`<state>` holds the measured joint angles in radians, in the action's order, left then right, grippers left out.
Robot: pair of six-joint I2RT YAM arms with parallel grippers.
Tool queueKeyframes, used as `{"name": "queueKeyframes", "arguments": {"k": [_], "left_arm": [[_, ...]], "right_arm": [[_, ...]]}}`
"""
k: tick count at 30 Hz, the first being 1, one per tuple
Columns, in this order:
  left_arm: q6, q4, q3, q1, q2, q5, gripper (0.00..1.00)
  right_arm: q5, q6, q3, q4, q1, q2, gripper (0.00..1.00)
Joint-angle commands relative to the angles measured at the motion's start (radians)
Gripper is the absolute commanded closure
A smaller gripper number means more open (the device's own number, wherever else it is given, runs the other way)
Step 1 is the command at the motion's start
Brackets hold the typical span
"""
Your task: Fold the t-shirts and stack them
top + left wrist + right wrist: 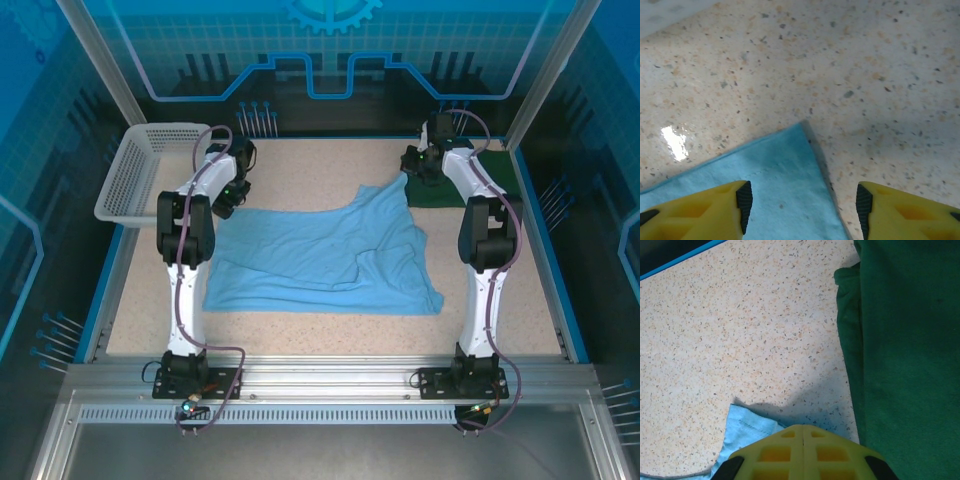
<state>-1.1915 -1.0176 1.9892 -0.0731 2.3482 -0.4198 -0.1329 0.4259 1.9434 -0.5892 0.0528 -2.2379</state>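
From above, the blue t-shirt (pixel 320 260) lies spread across the middle of the bench (pixel 300 170). Its long axis runs left to right between the two arms, and its right half is rumpled. The green t-shirt (pixel 505 180) sits at the far right corner, partly behind the right arm (pixel 490 235). A white mesh basket (pixel 150 170) stands at the far left corner, clear of the cloth. The left arm (pixel 185 225) reaches to the blue shirt's far left corner and the right arm to its far right corner, where the cloth rises in a peak toward the right jaws. In the left wrist view the left jaws stand moderately wide and hold nothing. The pointed corner of the blue t-shirt (pixel 785 190) lies flat on the bench (pixel 840 75) in the gap between them, closer to the left-hand pad in the picture, with its tip pointing away from the wrist. To my eye the corner is already lined up for a pinch, so the left arm mainly needs to come down and close. In the right wrist view the right jaws are pressed together. A hemmed edge of the blue t-shirt (pixel 747 432) comes out from under them and casts a shadow on the bench (pixel 740 330), so they appear to hold that corner. The green t-shirt (pixel 905 350) lies just beside them on the right.
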Motion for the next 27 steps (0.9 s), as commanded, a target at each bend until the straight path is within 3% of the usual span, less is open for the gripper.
{"name": "queueKeyframes", "arguments": {"k": [1, 21, 27], "left_arm": [[-0.041, -0.036, 0.001, 0.001, 0.009, -0.054, 0.43], [-0.01, 0.09, -0.017, -0.02, 0.034, -0.038, 0.51], [0.002, 0.065, -0.009, -0.022, 0.051, -0.057, 0.62]], "right_arm": [[-0.02, 0.008, 0.009, 0.006, -0.006, 0.008, 1.0], [-0.032, 0.011, 0.048, -0.005, 0.013, -0.02, 1.0], [-0.03, 0.008, 0.063, -0.014, 0.013, -0.028, 1.0]]}}
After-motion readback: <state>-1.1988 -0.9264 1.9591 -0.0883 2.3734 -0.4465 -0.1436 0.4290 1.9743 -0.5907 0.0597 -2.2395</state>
